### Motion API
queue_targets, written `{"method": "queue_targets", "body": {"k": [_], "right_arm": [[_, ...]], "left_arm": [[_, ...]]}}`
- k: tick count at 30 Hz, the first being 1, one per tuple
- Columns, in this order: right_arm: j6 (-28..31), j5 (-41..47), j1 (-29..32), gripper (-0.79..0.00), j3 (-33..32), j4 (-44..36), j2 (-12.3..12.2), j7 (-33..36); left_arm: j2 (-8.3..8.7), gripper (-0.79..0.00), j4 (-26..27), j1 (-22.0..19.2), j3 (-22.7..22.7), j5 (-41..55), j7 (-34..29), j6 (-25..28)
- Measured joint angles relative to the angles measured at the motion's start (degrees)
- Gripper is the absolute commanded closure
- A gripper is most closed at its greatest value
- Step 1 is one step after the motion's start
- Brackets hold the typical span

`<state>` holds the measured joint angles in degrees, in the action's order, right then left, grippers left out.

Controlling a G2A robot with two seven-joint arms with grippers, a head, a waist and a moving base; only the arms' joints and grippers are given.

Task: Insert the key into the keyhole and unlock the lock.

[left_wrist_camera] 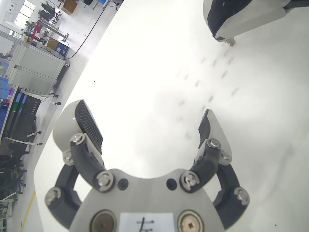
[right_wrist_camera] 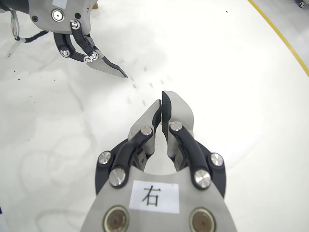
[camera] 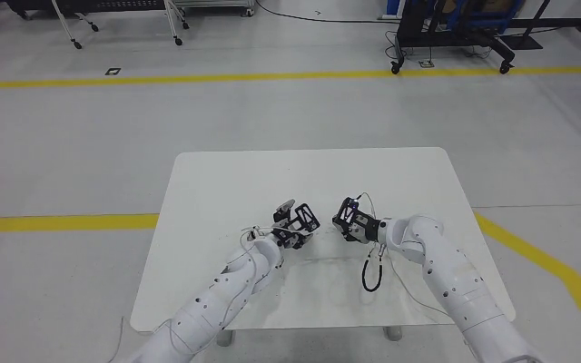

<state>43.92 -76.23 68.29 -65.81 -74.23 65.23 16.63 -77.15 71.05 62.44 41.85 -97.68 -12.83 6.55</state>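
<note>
A: Looking for the key (left_wrist_camera: 231,41)?

B: Spotting only its small metal tip, poking out past the fingertips of the right gripper (right_wrist_camera: 161,98) and hanging just above the white table (left_wrist_camera: 149,56).

A: Gripping it how?

B: Pinching it between the black ribbed pads (right_wrist_camera: 166,114), pressed almost together with barely a sliver between them. Hiding the rest of the key inside that pinch.

A: And facing the left gripper (left_wrist_camera: 143,107)?

B: Facing it tip to tip near the middle of the table, close but not touching.

A: Holding anything there?

B: Holding nothing. Spreading wide, with bare tabletop showing between the grooved pads (left_wrist_camera: 88,126).

A: Seeing the lock anywhere?

B: Glimpsing a small brass-coloured corner (right_wrist_camera: 96,5) just behind the left gripper's plate, down at table level. Too hidden for telling what.

A: Noticing anything else?

B: Noticing rows of short dark marks (left_wrist_camera: 223,74) on the tabletop between the two grippers, and a black cable loop (camera: 364,275) lying beside the right arm.
</note>
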Motion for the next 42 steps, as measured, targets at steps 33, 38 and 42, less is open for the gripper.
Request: {"method": "queue_targets", "body": {"k": [33, 38, 42], "right_arm": [[5.7, 5.3, 3.7, 0.000, -5.8, -0.4, -1.8, -14.2], [5.2, 6.1, 4.0, 0.000, -5.6, -0.5, -1.8, -14.5], [3.8, 15.6, 2.8, 0.000, -4.7, 1.8, -0.8, -15.3]], "left_arm": [[0.75, -0.785, 10.3, 2.8, 8.8, 0.2, 1.7, 0.7], [1.35, -0.785, 11.6, 5.3, 10.9, -1.0, 5.2, -1.9], [2.67, -0.785, 14.7, 10.8, 17.3, 6.2, 13.3, 0.8]]}}
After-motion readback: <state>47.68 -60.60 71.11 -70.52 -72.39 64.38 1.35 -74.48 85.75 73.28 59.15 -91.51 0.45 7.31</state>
